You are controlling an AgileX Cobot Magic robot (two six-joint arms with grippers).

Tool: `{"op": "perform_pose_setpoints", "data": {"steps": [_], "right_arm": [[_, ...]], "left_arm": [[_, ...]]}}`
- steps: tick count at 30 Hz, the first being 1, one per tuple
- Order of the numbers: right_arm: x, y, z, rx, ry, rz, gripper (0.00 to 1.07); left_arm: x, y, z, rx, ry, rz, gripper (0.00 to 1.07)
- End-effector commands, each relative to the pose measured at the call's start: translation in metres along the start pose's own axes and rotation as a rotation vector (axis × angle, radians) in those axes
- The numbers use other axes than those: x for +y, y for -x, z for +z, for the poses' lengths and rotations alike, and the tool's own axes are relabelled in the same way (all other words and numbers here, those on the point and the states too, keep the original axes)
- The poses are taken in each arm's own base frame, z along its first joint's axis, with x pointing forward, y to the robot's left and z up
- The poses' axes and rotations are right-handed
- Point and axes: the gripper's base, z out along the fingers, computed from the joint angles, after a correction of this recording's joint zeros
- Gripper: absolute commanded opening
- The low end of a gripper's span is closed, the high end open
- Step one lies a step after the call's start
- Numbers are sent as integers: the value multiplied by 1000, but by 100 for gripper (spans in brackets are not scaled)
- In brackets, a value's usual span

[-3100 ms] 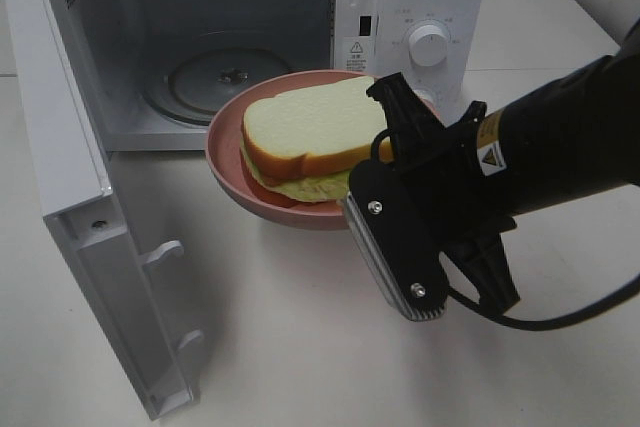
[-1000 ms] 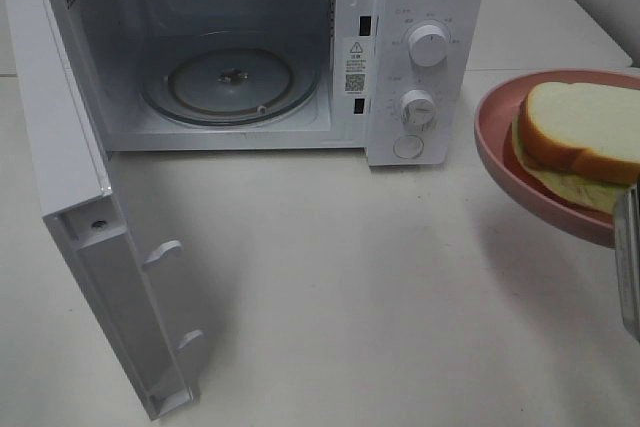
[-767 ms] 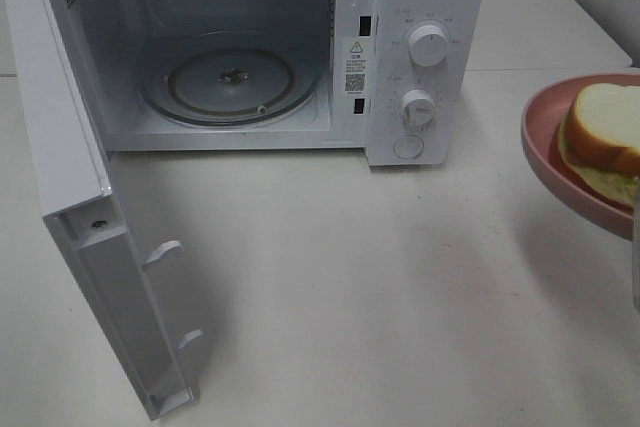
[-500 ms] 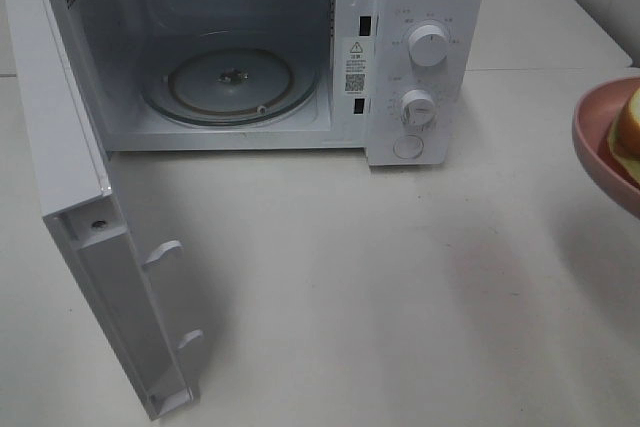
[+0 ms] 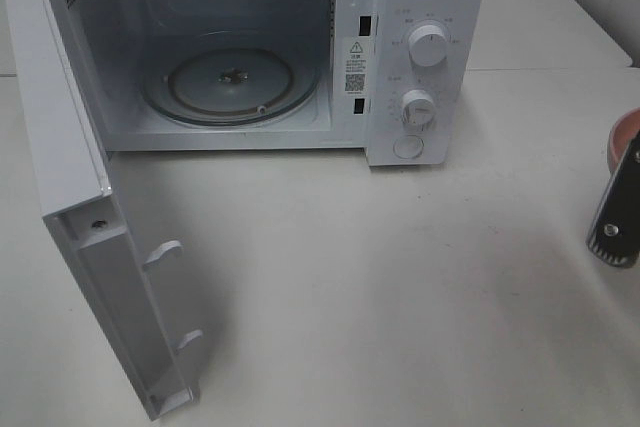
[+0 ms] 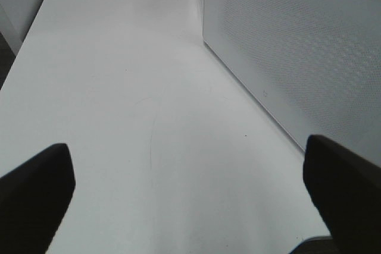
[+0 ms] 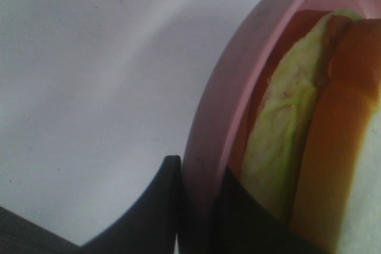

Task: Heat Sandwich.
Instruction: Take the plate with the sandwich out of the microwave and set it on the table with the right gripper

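The sandwich, with tan crust and pale green filling, lies on the pink plate in the right wrist view. My right gripper is shut on the plate's rim, one finger outside and one inside. In the high view only a sliver of the plate and part of the right gripper show at the far right edge; the sandwich is out of frame there. The microwave stands open at the back with its glass turntable bare. My left gripper is open and empty over the table beside the microwave's perforated wall.
The microwave door swings out toward the front left. Two dials and a button are on the right-hand control panel. The white table spreads in front of the microwave.
My right gripper has carried the plate with the sandwich from in front of the microwave opening rightward, almost out of the high view. The microwave has not moved.
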Motion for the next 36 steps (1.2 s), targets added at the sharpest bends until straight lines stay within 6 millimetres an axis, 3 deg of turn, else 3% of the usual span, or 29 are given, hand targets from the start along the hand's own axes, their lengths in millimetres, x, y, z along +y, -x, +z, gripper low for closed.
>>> {"op": "perform_pose_setpoints", "data": {"steps": [1, 23, 36], "right_arm": [[-6, 12, 1, 5, -51, 63, 0], [-10, 78, 16, 78, -56, 335, 0], [-30, 67, 46, 168, -51, 454, 0]], "left_arm": [[0, 0, -1, -17, -2, -4, 100], [0, 0, -1, -17, -2, -4, 100], [0, 0, -1, -17, -2, -4, 100]]}}
